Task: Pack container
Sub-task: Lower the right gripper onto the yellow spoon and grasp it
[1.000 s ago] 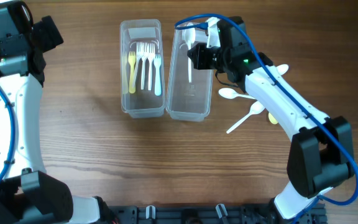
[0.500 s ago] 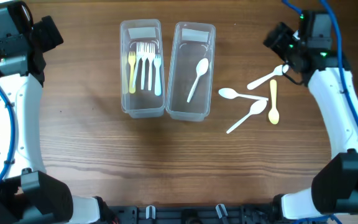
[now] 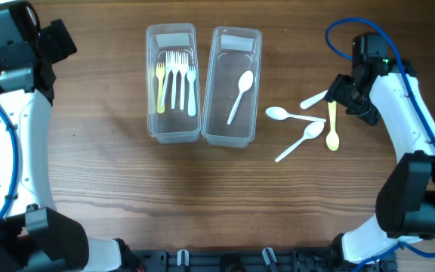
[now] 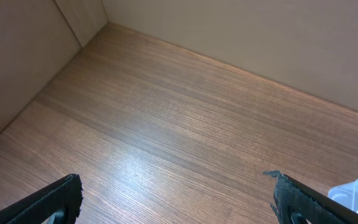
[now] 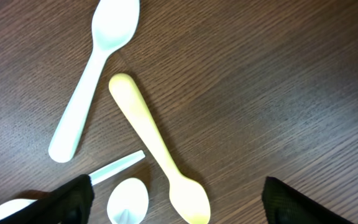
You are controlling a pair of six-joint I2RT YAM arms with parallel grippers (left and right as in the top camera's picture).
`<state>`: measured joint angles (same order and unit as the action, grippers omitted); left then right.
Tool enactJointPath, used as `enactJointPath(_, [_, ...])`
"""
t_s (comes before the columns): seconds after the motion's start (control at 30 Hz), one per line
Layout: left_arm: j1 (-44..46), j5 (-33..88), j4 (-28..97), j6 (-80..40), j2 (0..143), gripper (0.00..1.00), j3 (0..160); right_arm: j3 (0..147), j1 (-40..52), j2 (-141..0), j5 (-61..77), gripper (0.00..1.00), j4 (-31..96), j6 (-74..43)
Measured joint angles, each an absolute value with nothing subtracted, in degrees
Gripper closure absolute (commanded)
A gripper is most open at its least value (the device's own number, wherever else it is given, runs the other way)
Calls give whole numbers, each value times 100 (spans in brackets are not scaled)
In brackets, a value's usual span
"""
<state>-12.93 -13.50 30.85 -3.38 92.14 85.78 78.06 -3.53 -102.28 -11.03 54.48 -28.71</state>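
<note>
- Containers, two clear oblong tubs, stand side by side at the far middle of the wooden desk (image 3: 112, 174). The left container (image 3: 172, 130) holds forks and the right container (image 3: 229, 133) holds one spoon.
- Right claw (image 5: 179, 202) hangs over the loose spoons on the desk's right side, its fingers spread wide with nothing between them.
- Left claw (image 4: 179, 205) sits at the far left corner above bare wood, also spread wide and empty.
- Loose spoons lie just right of the containers: three white spoons (image 3: 289, 115) and a yellow spoon (image 3: 332, 125), clustered.
- A packed white spoon (image 3: 239, 94) lies slantwise in the right container.
- One yellow fork (image 3: 160, 87) and four white forks (image 3: 181, 83) lie parallel, lengthwise, in the left container.
</note>
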Motion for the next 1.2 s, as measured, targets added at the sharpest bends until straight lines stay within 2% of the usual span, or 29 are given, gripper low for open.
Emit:
enactJointPath(0.13, [-1293, -1347, 3087, -338, 9214, 0, 8578, 7806, -353, -10326, -1035, 19, 5437, -2685])
enactJointPath(0.43, [-1293, -1350, 3087, -338, 9214, 0, 8578, 7808, -353, -11502, -751, 19, 5210, -2571])
enactJointPath(0.47, [-1293, -1347, 3087, -338, 9214, 0, 8578, 7808, -353, -11550, -749, 23, 5166, -2536])
enactJointPath(0.6, [-1293, -1350, 3087, -338, 9214, 0, 8578, 7808, -353, -11583, -707, 62, 5096, -2434])
enactJointPath(0.67, [-1293, -1347, 3087, -338, 9214, 0, 8578, 7808, -353, -11583, -690, 69, 5100, -2408])
enactJointPath(0.7, [-1293, -1350, 3087, -338, 9214, 0, 8578, 7808, -353, -11583, -685, 77, 5103, -2399])
enactJointPath(0.73, [-1293, -1350, 3087, -338, 9214, 0, 8578, 7808, -353, -11583, -685, 80, 5113, -2410])
enactJointPath(0.87, [-1293, -1350, 3087, -338, 9214, 0, 8578, 7808, -353, -11583, -681, 81, 5188, -2274])
enactJointPath(0.9, [-1293, -1347, 3087, -338, 9214, 0, 8578, 7808, -353, -11585, -681, 75, 5210, -2237])
enactJointPath(0.93, [-1293, -1350, 3087, -338, 9214, 0, 8578, 7808, -353, -11583, -679, 61, 5238, -2130])
enactJointPath(0.97, [-1293, -1347, 3087, -338, 9214, 0, 8578, 7808, -355, -11583, -679, 58, 5245, -2016])
enactJointPath(1.0, [-1293, -1350, 3087, -338, 9214, 0, 8578, 7808, -360, -11583, -672, 46, 5249, -1907])
enactJointPath(1.03, [-1293, -1347, 3087, -338, 9214, 0, 8578, 7808, -370, -11583, -666, 45, 5258, -1804])
enactJointPath(1.1, [-1293, -1350, 3087, -338, 9214, 0, 8578, 7808, -429, -11583, -663, 53, 5315, -1656])
enactJointPath(1.17, [-1293, -1350, 3087, -338, 9214, 0, 8578, 7808, -528, -11583, -663, 55, 5332, -1592])
enactJointPath(1.2, [-1293, -1350, 3087, -338, 9214, 0, 8578, 7808, -569, -11583, -661, 62, 5332, -1590])
